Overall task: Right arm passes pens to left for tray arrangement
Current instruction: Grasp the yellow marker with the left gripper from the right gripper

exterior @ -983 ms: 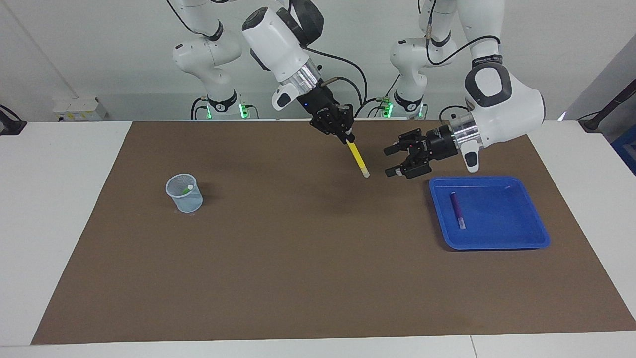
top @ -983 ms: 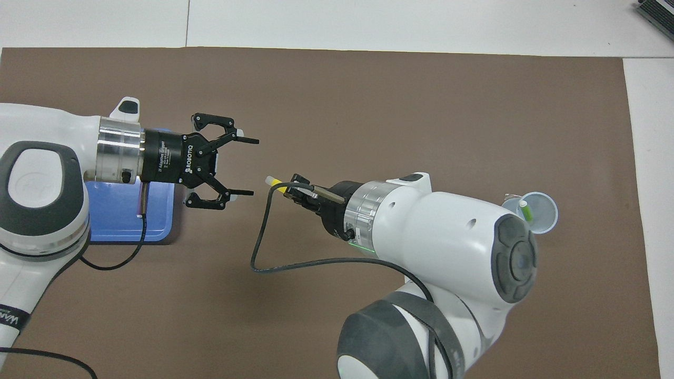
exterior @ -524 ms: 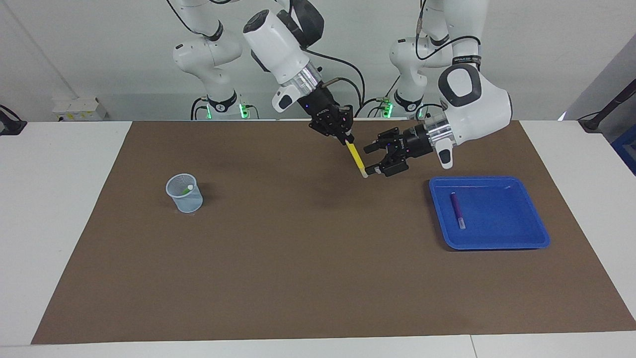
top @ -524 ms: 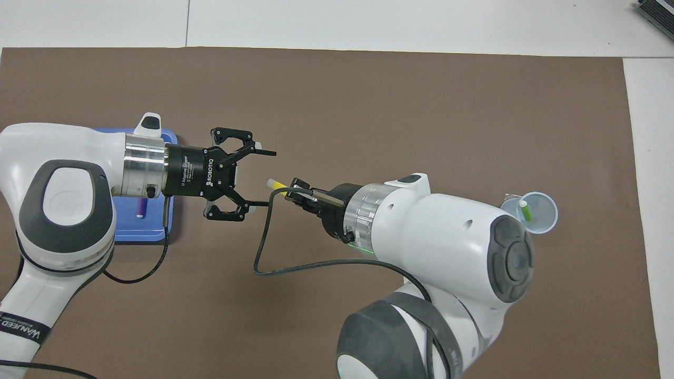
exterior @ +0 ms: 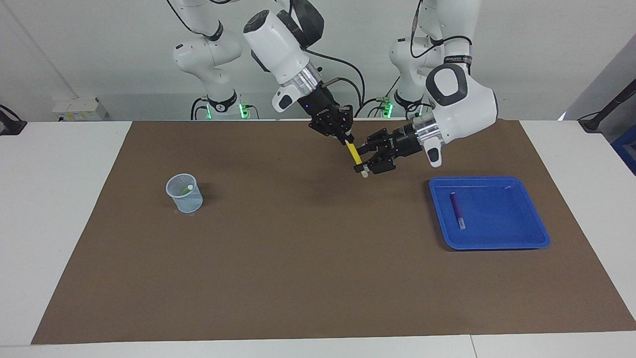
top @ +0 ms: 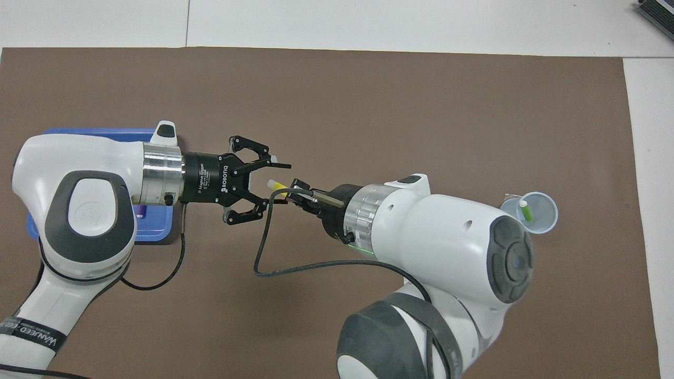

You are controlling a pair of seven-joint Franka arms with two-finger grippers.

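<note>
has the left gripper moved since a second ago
Yes. The left gripper has moved away from the blue tray, toward the right arm's end, to the yellow pen held by the right gripper.

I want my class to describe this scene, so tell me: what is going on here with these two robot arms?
A handover in mid-air over the brown mat. The right gripper is shut on the yellow pen, and the left gripper has its fingers around the pen's lower end. The purple pen lies in the blue tray. The green pen stands in the mesh cup.
</note>
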